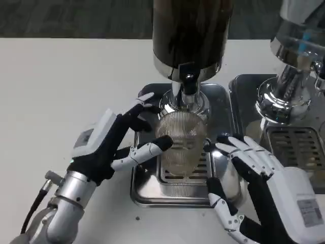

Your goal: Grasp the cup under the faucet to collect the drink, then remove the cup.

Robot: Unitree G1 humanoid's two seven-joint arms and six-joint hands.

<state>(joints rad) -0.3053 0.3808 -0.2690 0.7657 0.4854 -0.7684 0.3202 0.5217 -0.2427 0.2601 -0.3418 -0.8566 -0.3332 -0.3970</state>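
While the cup point(182, 144) sits on the drip tray point(147, 195) right under the faucet point(188, 84), we look to be at the grasp/collect step. Left hand point(109, 145) is spread around the cup's left side, one fingertip touching its wall; can't tell if that's a firm grip. Right hand point(259, 175) is spread just beside the cup's right, holding nothing. Next: close the left fingers, keep the cup upright under the faucet, then pull toward the robot.

The left hand point(109, 145) has a white plastic back plate with a small grey label, black palm and white-and-black segmented fingers point(144, 150), on a ribbed silver forearm point(63, 203) trailing a black cable point(31, 211). The right hand point(264, 180) matches, its white back bearing a printed sticker point(310, 211).
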